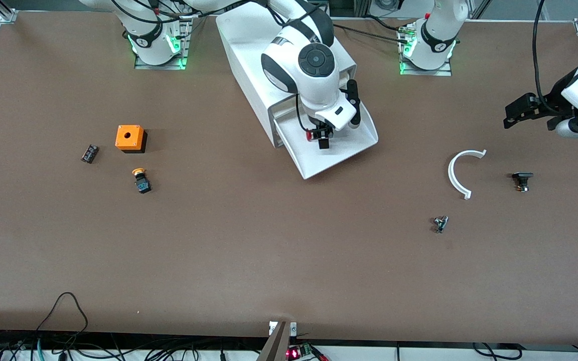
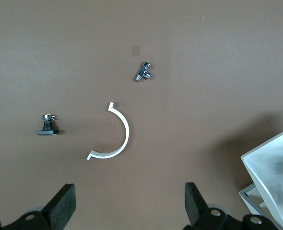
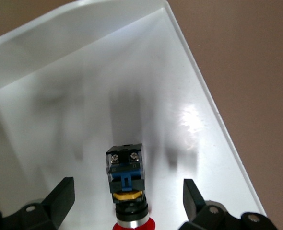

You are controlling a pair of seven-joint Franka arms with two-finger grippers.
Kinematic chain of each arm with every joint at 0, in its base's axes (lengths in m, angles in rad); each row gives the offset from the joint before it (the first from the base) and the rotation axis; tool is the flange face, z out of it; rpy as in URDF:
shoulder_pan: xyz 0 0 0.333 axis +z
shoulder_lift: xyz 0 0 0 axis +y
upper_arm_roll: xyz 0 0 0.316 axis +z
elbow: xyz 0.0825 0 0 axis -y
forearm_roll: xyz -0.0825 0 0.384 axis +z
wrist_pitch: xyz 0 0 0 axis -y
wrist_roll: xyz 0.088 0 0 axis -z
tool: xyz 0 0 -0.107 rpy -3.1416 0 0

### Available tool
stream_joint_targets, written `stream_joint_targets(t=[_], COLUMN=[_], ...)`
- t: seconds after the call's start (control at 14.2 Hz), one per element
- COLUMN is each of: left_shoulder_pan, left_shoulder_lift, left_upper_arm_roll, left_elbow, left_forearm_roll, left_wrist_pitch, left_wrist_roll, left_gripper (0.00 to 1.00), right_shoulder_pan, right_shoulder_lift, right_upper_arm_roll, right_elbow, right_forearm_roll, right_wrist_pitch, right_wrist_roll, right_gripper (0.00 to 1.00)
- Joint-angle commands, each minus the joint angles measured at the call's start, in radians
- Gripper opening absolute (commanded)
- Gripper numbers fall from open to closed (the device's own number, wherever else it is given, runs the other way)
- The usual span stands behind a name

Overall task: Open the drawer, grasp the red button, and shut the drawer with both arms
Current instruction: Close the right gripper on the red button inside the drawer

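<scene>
The drawer [image 1: 354,145] stands pulled out of the white cabinet [image 1: 249,50], toward the front camera. The button [image 1: 317,136] lies on its side on the drawer floor, with its red cap, yellow ring and black-blue body [image 3: 125,165] showing. My right gripper [image 1: 319,134] hangs low over the drawer, open. Its fingers [image 3: 60,194] stand on either side of the button, apart from it. Over the table at the left arm's end, my left gripper [image 1: 530,118] waits open with nothing in it [image 2: 129,206].
An orange box with a hole [image 1: 131,138], an orange-capped button [image 1: 141,180] and a small black part [image 1: 90,153] lie toward the right arm's end. A white curved piece [image 1: 459,173], a black knob part [image 1: 522,179] and a metal fitting [image 1: 440,223] lie below the left gripper.
</scene>
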Motion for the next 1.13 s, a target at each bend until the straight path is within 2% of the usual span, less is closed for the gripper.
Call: stream_joint_targets(t=[0.0,0.21,0.63,1.06], left_shoulder_pan=[-0.009,-0.009,-0.009,-0.009], left_shoulder_lift=[0.015,0.015,0.020,0.021], left_upper_arm_roll=[0.002,0.002,0.002,0.005], left_elbow=[0.026,0.027,0.029,0.029], left_forearm_roll=[0.035,0.035,0.035,0.035], left_wrist_pitch=[-0.005,-0.005,-0.005,-0.007], left_wrist_roll=[-0.011,-0.011,-0.011,-0.009], left_gripper=[1.00,1.00,1.00,1.00], right_shoulder_pan=[0.012,0.018,0.032,0.032], right_shoulder_lift=[0.027,0.035,0.037,0.035], right_upper_arm_roll=[-0.007,-0.008,-0.024,-0.022], right_elbow=[0.031,0.031,0.034,0.035], right_forearm_roll=[-0.010,-0.012,-0.012,-0.012], right_wrist_pitch=[-0.018,-0.019,-0.010,-0.009], right_wrist_roll=[-0.015,-0.009,-0.014,-0.014], right_gripper=[1.00,0.97,0.57,0.29])
